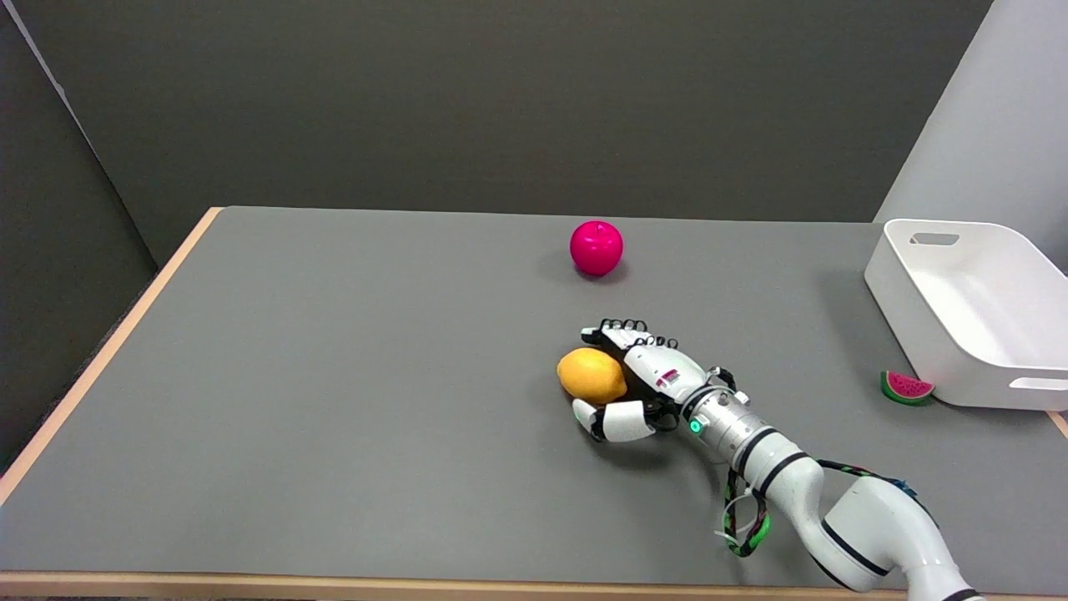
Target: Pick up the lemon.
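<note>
Though fingers [622, 334] and thumb cup the lemon [591, 375], the right hand's [647, 376] contact stays unclear — palm side hidden.

Setting: robotics lab test cell. Grey-topped bench with pale wood edging [334, 401] fills the frame; plain dark partition panels [501, 100] across the top and left; white plastic handled bin [959, 334] at right edge.

No text, label, brand, number or sign can be read on anything in this view.
</note>
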Available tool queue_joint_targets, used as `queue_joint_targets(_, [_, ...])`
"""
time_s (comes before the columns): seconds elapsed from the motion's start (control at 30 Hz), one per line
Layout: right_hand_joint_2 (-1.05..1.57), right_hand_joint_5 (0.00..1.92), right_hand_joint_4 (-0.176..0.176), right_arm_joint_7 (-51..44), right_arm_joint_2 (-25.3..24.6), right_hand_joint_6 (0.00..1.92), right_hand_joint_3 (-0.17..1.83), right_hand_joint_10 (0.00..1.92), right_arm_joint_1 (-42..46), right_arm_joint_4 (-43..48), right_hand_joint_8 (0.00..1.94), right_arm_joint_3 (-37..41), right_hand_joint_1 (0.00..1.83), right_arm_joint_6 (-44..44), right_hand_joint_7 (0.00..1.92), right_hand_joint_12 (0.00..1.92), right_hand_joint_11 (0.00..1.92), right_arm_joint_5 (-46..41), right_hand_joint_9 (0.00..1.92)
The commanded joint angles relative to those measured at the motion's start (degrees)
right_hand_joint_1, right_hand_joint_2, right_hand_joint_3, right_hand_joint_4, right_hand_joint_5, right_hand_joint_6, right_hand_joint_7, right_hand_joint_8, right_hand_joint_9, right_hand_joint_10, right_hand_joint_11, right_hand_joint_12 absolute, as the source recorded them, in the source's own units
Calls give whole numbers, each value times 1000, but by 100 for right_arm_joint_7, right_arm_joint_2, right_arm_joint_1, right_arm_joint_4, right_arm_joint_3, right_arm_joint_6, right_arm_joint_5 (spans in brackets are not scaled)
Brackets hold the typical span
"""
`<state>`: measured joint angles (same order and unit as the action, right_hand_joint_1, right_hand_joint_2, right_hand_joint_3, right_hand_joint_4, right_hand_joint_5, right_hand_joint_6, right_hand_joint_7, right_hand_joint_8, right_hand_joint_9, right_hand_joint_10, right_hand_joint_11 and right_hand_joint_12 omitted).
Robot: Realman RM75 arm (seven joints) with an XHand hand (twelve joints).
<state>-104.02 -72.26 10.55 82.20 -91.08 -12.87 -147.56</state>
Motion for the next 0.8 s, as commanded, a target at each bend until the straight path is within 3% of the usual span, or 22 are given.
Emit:
queue_joint_targets(0.03, [823,212,-176,-839,-98,923,919,717,-333,-620,701,98,565,-1278,315,872,-1,-11,102])
queue_joint_targets(0.1, [900,237,-176,-984,-217,1164,830,830,-367,-800,1093,258,638,-1657,300,1012,-1,-11,202])
queue_joint_targets(0.2, [1328,455,-171,-1257,-418,1759,244,936,-456,-1038,1434,516,928,-2240,288,1162,7,-18,298])
queue_joint_targets(0.27, [1316,584,-148,-1373,-495,1589,213,1053,-521,-1114,1846,657,1041,-2549,339,1244,44,-18,400])
queue_joint_targets(0.3, [1310,619,-152,-1430,-530,1546,211,1090,-561,-1123,1941,763,1071,-2740,349,1269,61,-18,435])
queue_joint_targets(0.4, [1294,650,-175,-1450,-511,1474,209,1165,-622,-877,1941,1069,1094,-2931,367,1311,119,-18,521])
queue_joint_targets(0.8, [1278,656,-176,-1450,-19,1459,230,1236,-1090,157,1941,2603,1099,-2634,383,1318,142,-18,540])
